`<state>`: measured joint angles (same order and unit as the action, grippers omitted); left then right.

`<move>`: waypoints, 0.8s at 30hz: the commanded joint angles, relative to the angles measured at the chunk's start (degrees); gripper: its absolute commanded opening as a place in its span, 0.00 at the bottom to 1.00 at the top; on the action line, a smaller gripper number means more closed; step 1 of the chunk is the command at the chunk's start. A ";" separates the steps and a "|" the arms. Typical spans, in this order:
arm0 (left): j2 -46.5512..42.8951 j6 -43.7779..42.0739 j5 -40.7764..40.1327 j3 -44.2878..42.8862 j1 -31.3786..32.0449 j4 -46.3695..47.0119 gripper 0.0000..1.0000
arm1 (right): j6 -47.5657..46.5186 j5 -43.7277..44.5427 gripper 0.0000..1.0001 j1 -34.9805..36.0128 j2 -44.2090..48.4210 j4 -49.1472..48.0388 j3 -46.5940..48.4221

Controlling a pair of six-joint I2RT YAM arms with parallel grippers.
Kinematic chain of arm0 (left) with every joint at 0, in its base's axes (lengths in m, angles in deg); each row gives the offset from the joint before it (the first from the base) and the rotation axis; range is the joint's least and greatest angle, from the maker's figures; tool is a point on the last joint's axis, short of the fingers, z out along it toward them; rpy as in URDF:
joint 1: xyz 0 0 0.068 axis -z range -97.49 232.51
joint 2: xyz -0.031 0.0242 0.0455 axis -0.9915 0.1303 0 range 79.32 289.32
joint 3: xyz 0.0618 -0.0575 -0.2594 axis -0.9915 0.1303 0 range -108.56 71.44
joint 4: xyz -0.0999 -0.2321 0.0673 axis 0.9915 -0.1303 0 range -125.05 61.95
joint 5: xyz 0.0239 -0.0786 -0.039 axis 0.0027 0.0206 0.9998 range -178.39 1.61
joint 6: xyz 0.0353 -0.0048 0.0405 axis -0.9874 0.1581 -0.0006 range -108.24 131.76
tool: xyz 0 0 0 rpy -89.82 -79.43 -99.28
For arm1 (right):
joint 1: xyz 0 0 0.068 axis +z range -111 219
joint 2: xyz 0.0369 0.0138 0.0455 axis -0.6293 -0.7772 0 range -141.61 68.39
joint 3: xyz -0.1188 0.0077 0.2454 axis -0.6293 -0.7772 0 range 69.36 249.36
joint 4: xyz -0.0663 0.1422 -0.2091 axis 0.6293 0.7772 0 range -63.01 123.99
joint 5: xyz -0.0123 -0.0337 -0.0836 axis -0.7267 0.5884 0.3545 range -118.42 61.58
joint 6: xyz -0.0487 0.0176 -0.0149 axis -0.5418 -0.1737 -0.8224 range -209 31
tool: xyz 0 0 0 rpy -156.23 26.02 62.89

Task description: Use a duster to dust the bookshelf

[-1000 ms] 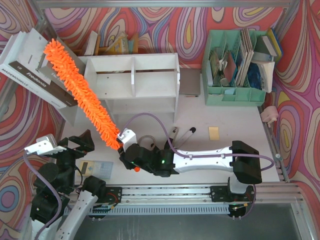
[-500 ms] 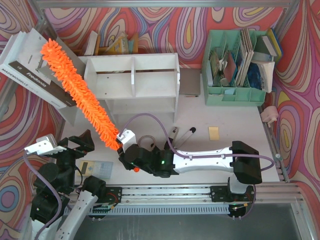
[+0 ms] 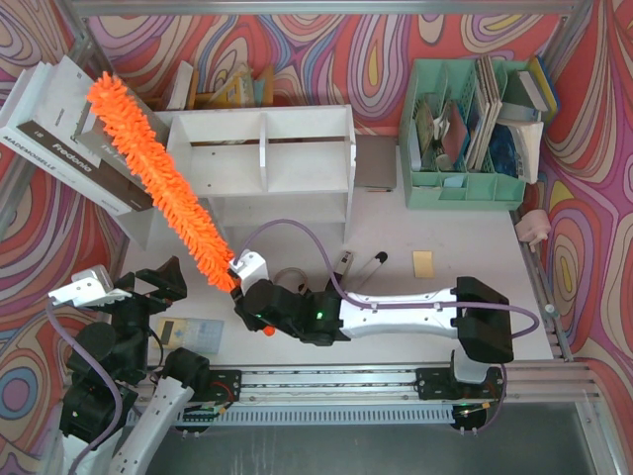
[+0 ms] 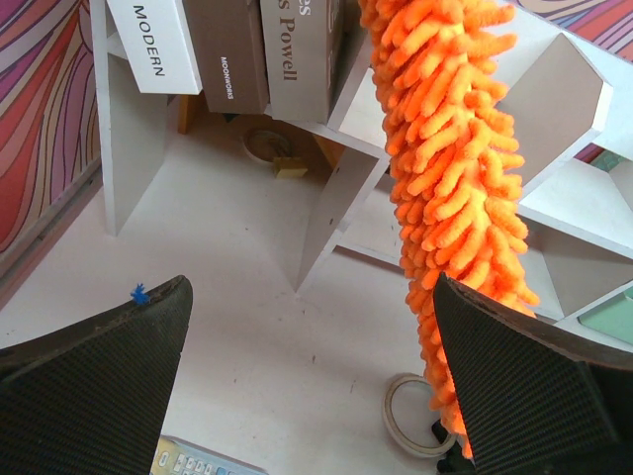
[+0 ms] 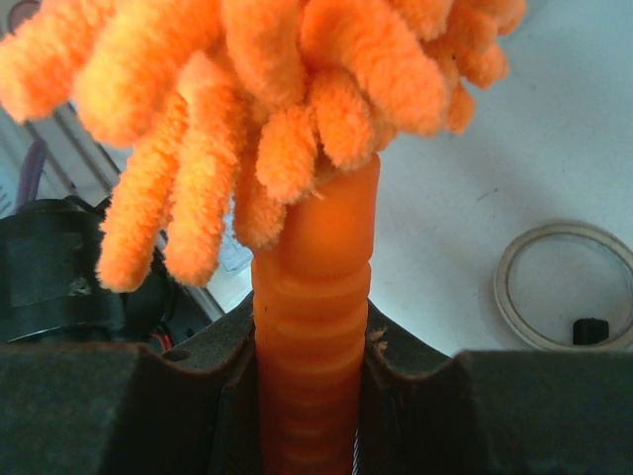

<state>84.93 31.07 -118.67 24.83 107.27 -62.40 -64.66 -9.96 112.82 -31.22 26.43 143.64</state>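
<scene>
The right pincer (image 5: pixel 313 368) is clenched on the duster's (image 3: pixel 163 183) ribbed orange handle (image 5: pixel 316 287), just below where the fluffy head begins. It sits low over the table (image 3: pixel 396 228), in front of the shelf's (image 3: pixel 297 124) left half. From there the duster slants up and away to the left, crossing the shelf's left end. Its tip lies over the big books (image 3: pixel 49 119) leaning at the far left. Whether the fluff presses on the shelf or only passes above it, I cannot tell.

The left pincer (image 4: pixel 312 327) is released, fingers spread wide with nothing between them. It hangs near the table's front left corner, well short of the shelf, and its camera looks up past the duster's head to the books and the shelf's corner.

A tape ring (image 3: pixel 289 280) lies flat on the table just beside the right pincer. A green organiser (image 3: pixel 465 188) stands at the far right, apart from the shelf.
</scene>
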 commanded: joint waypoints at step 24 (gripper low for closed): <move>-0.42 0.20 -0.17 0.57 -0.10 0.91 0.98 | -0.42 -1.07 0.00 -0.41 -0.82 -1.22 2.71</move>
<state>84.93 31.07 -118.67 24.83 107.27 -62.40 -63.48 -9.52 111.99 -31.57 26.61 144.30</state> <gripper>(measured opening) 0.983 0.338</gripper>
